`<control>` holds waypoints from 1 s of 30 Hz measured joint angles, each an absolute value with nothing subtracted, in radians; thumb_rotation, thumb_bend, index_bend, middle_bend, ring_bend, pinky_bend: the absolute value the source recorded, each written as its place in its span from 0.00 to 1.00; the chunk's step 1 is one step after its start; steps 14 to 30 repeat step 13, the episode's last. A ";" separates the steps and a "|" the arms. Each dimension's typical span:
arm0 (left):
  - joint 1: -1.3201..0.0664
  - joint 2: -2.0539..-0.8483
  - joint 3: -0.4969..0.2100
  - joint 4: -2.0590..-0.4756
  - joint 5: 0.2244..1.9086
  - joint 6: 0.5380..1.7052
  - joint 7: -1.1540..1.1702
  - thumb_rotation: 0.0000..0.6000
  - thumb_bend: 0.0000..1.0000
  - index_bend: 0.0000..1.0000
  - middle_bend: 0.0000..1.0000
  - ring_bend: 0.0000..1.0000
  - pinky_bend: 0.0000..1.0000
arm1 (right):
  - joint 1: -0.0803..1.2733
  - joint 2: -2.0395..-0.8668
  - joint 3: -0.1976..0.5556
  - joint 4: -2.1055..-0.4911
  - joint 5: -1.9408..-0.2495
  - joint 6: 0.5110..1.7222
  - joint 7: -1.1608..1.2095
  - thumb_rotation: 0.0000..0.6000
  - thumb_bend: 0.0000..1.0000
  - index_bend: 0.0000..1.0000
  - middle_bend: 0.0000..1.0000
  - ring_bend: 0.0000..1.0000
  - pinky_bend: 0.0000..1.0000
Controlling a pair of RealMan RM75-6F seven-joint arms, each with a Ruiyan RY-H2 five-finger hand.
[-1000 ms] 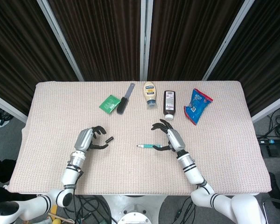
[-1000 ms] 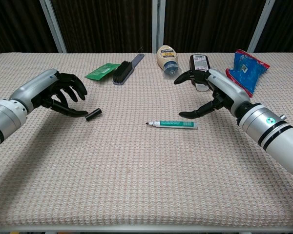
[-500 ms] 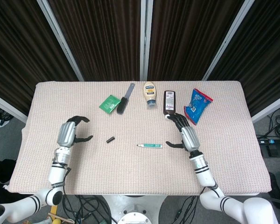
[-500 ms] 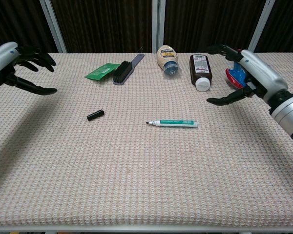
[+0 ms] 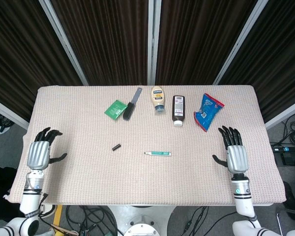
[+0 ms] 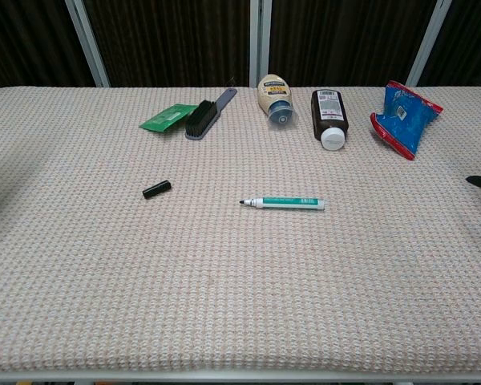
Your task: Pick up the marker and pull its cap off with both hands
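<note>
Left hand (image 5: 40,153) sits at the lower-left table (image 5: 78,184) edge, palm down, fingers spread, holding nothing. Right hand (image 5: 234,153) mirrors it at the lower right, fingers fanned, nothing held. Marker (image 5: 158,154) lies flat at frame centre, bare tip pointing left; its black cap (image 5: 116,147) rests left of it, apart. Both are well clear of either hand.

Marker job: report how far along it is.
Done: the cap is off and lies on the table, apart from the marker, whose tip is bare. In hand: nothing; the left hand and right hand are both open at the table's side edges, far from the marker. Left: nothing visible remains of the pull itself.
</note>
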State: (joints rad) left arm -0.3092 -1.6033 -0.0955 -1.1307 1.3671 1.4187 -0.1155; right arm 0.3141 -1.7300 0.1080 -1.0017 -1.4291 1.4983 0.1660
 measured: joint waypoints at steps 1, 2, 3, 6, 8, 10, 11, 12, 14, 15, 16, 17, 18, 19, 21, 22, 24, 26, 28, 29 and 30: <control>-0.304 -1.598 -0.086 -1.130 1.378 1.425 -0.106 1.00 0.00 0.28 0.23 0.11 0.17 | 0.307 -1.723 0.106 -1.013 -1.428 1.501 0.152 1.00 0.00 0.09 0.06 0.00 0.00; -0.298 -1.590 -0.076 -1.128 1.394 1.437 -0.093 1.00 0.00 0.28 0.23 0.11 0.16 | 0.301 -1.717 0.105 -1.025 -1.428 1.505 0.140 1.00 0.00 0.09 0.06 0.00 0.00; -0.294 -1.585 -0.070 -1.127 1.407 1.447 -0.082 1.00 0.00 0.28 0.23 0.11 0.16 | 0.292 -1.710 0.102 -1.040 -1.429 1.510 0.126 1.00 0.00 0.08 0.06 0.00 0.00; -0.278 -1.566 -0.051 -1.129 1.448 1.484 -0.044 1.00 0.00 0.28 0.23 0.11 0.16 | 0.275 -1.698 0.099 -1.074 -1.432 1.521 0.108 1.00 0.00 0.08 0.06 0.00 0.00; -0.272 -1.553 -0.044 -1.143 1.464 1.496 -0.034 1.00 0.00 0.28 0.23 0.11 0.16 | 0.270 -1.691 0.100 -1.093 -1.432 1.522 0.106 1.00 0.00 0.08 0.06 0.00 0.00; -0.272 -1.543 -0.044 -1.158 1.469 1.494 -0.030 1.00 0.00 0.28 0.23 0.11 0.16 | 0.266 -1.682 0.102 -1.114 -1.432 1.517 0.102 1.00 0.00 0.08 0.06 0.00 0.00; -0.275 -1.540 -0.048 -1.163 1.471 1.488 -0.028 1.00 0.00 0.28 0.23 0.11 0.16 | 0.266 -1.680 0.103 -1.119 -1.433 1.515 0.097 1.00 0.00 0.07 0.06 0.00 0.00; -0.278 -1.540 -0.051 -1.163 1.471 1.483 -0.029 1.00 0.00 0.28 0.23 0.11 0.16 | 0.266 -1.679 0.105 -1.120 -1.434 1.510 0.092 1.00 0.00 0.07 0.06 0.00 0.00; -0.280 -1.542 -0.055 -1.162 1.470 1.477 -0.031 1.00 0.00 0.28 0.23 0.11 0.16 | 0.266 -1.680 0.108 -1.120 -1.433 1.507 0.091 1.00 0.00 0.07 0.06 0.00 0.00; -0.280 -1.542 -0.055 -1.162 1.470 1.477 -0.031 1.00 0.00 0.28 0.23 0.11 0.16 | 0.266 -1.680 0.108 -1.120 -1.433 1.507 0.091 1.00 0.00 0.07 0.06 0.00 0.00; -0.280 -1.542 -0.055 -1.162 1.470 1.477 -0.031 1.00 0.00 0.28 0.23 0.11 0.16 | 0.266 -1.680 0.108 -1.120 -1.433 1.507 0.091 1.00 0.00 0.07 0.06 0.00 0.00; -0.280 -1.542 -0.055 -1.162 1.470 1.477 -0.031 1.00 0.00 0.28 0.23 0.11 0.16 | 0.266 -1.680 0.108 -1.120 -1.433 1.507 0.091 1.00 0.00 0.07 0.06 0.00 0.00; -0.280 -1.542 -0.055 -1.162 1.470 1.477 -0.031 1.00 0.00 0.28 0.23 0.11 0.16 | 0.266 -1.680 0.108 -1.120 -1.433 1.507 0.091 1.00 0.00 0.07 0.06 0.00 0.00; -0.280 -1.542 -0.055 -1.162 1.470 1.477 -0.031 1.00 0.00 0.28 0.23 0.11 0.16 | 0.266 -1.680 0.108 -1.120 -1.433 1.507 0.091 1.00 0.00 0.07 0.06 0.00 0.00; -0.280 -1.542 -0.055 -1.162 1.470 1.477 -0.031 1.00 0.00 0.28 0.23 0.11 0.16 | 0.266 -1.680 0.108 -1.120 -1.433 1.507 0.091 1.00 0.00 0.07 0.06 0.00 0.00; -0.280 -1.542 -0.055 -1.162 1.470 1.477 -0.031 1.00 0.00 0.28 0.23 0.11 0.16 | 0.266 -1.680 0.108 -1.120 -1.433 1.507 0.091 1.00 0.00 0.07 0.06 0.00 0.00; -0.280 -1.542 -0.055 -1.162 1.470 1.477 -0.031 1.00 0.00 0.28 0.23 0.11 0.16 | 0.266 -1.680 0.108 -1.120 -1.433 1.507 0.091 1.00 0.00 0.07 0.06 0.00 0.00; -0.280 -1.542 -0.055 -1.162 1.470 1.477 -0.031 1.00 0.00 0.28 0.23 0.11 0.16 | 0.266 -1.680 0.108 -1.120 -1.433 1.507 0.091 1.00 0.00 0.07 0.06 0.00 0.00; -0.280 -1.542 -0.055 -1.162 1.470 1.477 -0.031 1.00 0.00 0.28 0.23 0.11 0.16 | 0.266 -1.680 0.108 -1.120 -1.433 1.507 0.091 1.00 0.00 0.07 0.06 0.00 0.00; -0.280 -1.542 -0.055 -1.162 1.470 1.477 -0.031 1.00 0.00 0.28 0.23 0.11 0.16 | 0.266 -1.680 0.108 -1.120 -1.433 1.507 0.091 1.00 0.00 0.07 0.06 0.00 0.00; -0.280 -1.542 -0.055 -1.162 1.470 1.477 -0.031 1.00 0.00 0.28 0.23 0.11 0.16 | 0.266 -1.680 0.108 -1.120 -1.433 1.507 0.091 1.00 0.00 0.07 0.06 0.00 0.00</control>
